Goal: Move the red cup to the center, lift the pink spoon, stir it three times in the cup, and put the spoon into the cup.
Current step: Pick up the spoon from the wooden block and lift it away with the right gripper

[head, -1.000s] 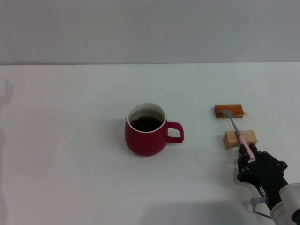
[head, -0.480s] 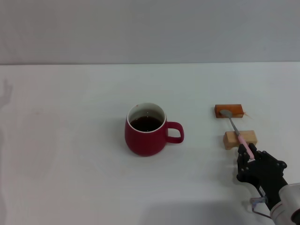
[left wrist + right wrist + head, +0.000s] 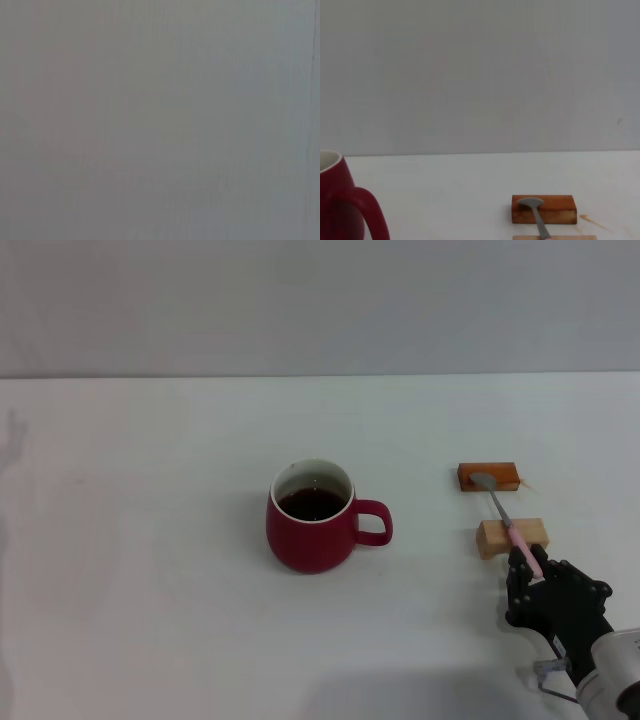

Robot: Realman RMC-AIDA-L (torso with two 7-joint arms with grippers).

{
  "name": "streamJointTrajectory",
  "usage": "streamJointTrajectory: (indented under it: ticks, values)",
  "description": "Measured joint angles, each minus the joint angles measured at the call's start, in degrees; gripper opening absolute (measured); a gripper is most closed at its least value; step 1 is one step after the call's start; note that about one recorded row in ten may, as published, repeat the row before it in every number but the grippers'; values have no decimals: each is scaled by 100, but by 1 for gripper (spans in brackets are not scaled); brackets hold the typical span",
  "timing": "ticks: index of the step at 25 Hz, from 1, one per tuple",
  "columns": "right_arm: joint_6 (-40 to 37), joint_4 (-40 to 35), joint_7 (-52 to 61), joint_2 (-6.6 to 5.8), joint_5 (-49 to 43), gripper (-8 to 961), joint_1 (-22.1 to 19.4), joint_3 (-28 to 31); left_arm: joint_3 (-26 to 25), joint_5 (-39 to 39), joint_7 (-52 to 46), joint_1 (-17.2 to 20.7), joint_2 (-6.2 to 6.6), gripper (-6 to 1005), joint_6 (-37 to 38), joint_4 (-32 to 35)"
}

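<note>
- A plain grey wall stands far beyond the right gripper (image 3: 531,570), behind a white table (image 3: 150,540).
- The red cup (image 3: 311,516) stands upright well to the gripper's left, handle turned toward it, dark liquid inside.
- Just ahead of the fingers lie a light wooden block (image 3: 513,536) and, farther, an orange-brown block (image 3: 488,476).
- The pink spoon (image 3: 505,518) bridges both blocks.
- The right gripper touches the spoon's handle end; whether it is clamped is unclear.

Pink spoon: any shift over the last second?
No. The pink spoon lies across the orange-brown block and the light wooden block, as before, with the right gripper at its handle end.
</note>
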Motion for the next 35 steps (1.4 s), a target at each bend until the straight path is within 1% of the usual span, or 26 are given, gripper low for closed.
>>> streamJointTrajectory:
  ticks: [9, 13, 35]
  values:
    - [-149, -1, -234, -5, 0, 165, 20, 4, 18, 0, 0, -3, -5, 838, -10, 0]
    - [-205, 4, -543, 5, 0, 165, 3, -18, 19, 0, 0, 2, -8, 838, -9, 0]
    - [-307, 52, -870, 14, 45, 164, 55, 108, 19, 0, -9, 0, -18, 838, -22, 0]
